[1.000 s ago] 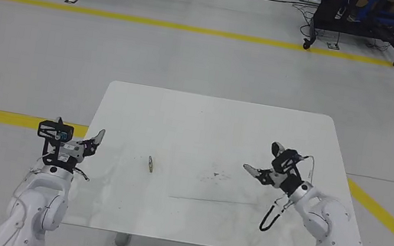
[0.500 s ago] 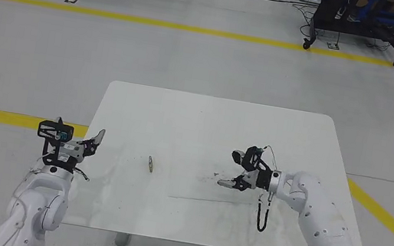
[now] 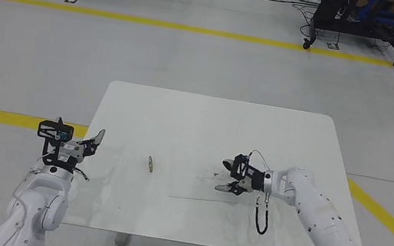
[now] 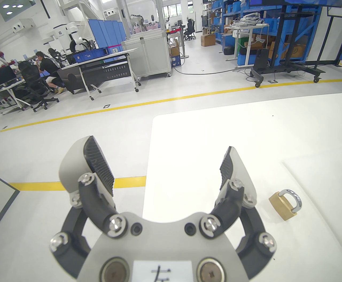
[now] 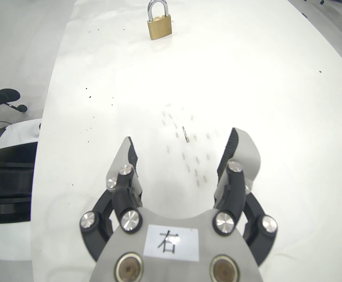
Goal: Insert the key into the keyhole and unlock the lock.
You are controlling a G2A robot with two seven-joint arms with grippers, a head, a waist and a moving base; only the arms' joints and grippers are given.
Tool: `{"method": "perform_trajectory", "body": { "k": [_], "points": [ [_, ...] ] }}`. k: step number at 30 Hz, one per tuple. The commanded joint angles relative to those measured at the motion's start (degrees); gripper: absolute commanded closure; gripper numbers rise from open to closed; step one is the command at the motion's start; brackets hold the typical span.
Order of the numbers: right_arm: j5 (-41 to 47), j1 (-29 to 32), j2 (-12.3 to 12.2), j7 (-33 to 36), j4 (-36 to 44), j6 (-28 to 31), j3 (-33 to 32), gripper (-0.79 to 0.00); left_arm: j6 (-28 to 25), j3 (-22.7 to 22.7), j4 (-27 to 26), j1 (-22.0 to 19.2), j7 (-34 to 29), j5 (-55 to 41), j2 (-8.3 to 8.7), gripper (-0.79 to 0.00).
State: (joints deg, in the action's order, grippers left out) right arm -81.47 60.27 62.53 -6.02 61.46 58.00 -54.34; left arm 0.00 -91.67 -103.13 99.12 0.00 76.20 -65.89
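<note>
Right wrist view: your right hand (image 5: 182, 145) hangs low over the bench (image 5: 240, 66), spread wide, with the key (image 5: 185, 134) just ahead of the gap. You look to be at the pick-up. Next, close squarely on that thin sliver. The brass padlock (image 5: 159, 23) stands upright well beyond, shackle shut, and your left hand (image 4: 160, 152) waits open near it.

A pale grey floor (image 3: 191, 60) is crossed by yellow lines (image 3: 121, 15); blue shelving (image 4: 227, 16) and wheeled desks (image 4: 101, 69) stand far behind the white table (image 3: 204, 124).
</note>
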Motion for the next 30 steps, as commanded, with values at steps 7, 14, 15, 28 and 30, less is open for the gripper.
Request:
{"method": "perform_trajectory", "body": {
  "k": [7,14,15,28,30],
  "points": [
    [-6.3,-0.8,0.4,-3.6,-0.2,-4.1,2.4,-0.277,0.0,0.0,0.0,0.0,0.0,0.0,0.0,-0.785],
    [-7.7,-1.4,0.9,-3.5,-0.5,-7.2,3.8,-0.08,0.0,0.0,0.0,0.0,0.0,0.0,0.0,-0.785],
    [-7.7,-1.5,0.9,-3.5,-0.6,-7.2,3.9,0.0,0.0,0.0,0.0,0.0,0.0,0.0,0.0,-0.785],
    [-8.1,-0.7,-0.2,-8.0,1.6,-5.2,1.7,0.0,0.0,0.0,0.0,0.0,0.0,0.0,0.0,-0.785],
    [-7.7,-0.1,-0.6,-8.7,2.5,-5.1,0.6,0.0,0.0,0.0,0.0,0.0,0.0,0.0,0.0,-0.785]
  ]
}}
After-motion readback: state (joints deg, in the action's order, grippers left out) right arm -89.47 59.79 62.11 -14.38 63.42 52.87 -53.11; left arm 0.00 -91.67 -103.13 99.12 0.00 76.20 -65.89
